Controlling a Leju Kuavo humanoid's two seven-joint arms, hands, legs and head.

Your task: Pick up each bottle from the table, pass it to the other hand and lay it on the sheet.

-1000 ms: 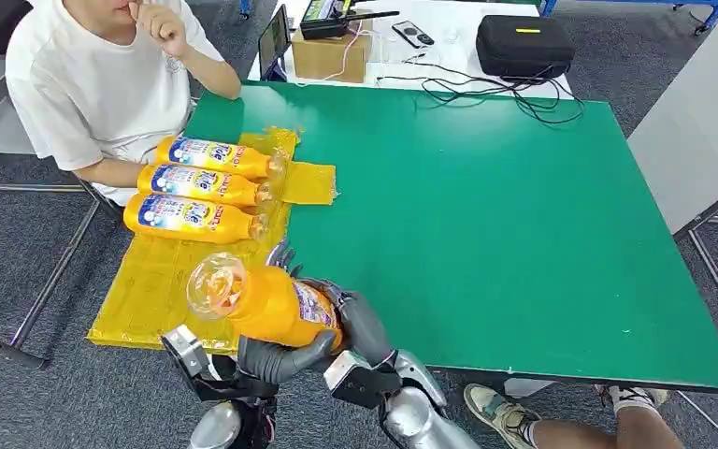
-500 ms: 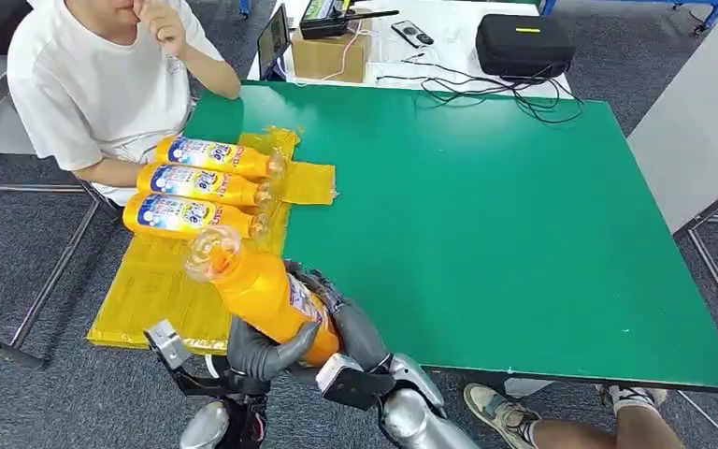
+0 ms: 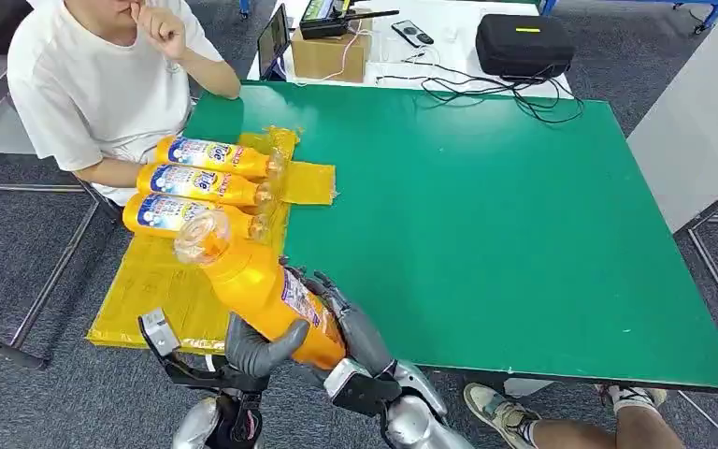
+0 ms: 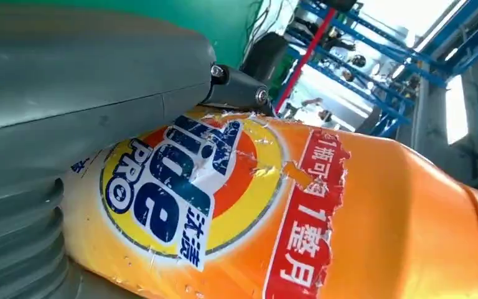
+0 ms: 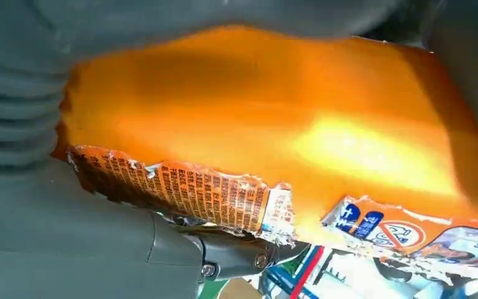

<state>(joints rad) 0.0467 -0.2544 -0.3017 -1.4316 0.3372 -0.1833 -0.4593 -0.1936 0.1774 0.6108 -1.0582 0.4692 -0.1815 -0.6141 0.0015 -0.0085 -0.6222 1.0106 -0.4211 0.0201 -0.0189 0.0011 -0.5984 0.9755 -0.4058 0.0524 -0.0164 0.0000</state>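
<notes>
An orange detergent bottle (image 3: 254, 285) with a clear cap is held over the table's front left corner, cap end pointing away toward the yellow sheet (image 3: 154, 281). My left hand (image 3: 254, 348) wraps it from below, thumb across its base. My right hand (image 3: 348, 318) is opening on the same bottle from the other side. In the left wrist view the bottle's label (image 4: 193, 187) lies against my left hand (image 4: 68, 118). The right wrist view shows the bottle's torn label (image 5: 180, 187) pressed against my right hand (image 5: 68, 249). Three more orange bottles (image 3: 196, 183) lie side by side on the sheet.
A person in a white shirt (image 3: 93, 84) sits at the table's far left corner, beside the sheet. The green table (image 3: 486, 206) stretches to the right. A cardboard box (image 3: 330, 56), a black case (image 3: 524, 44) and cables (image 3: 524, 98) lie beyond it. A shoe (image 3: 500, 407) is near the front edge.
The bottle has swung so its cap end now points further away, up toward the nearest bottle on the sheet. My left hand has turned and both hands stay on the bottle.
</notes>
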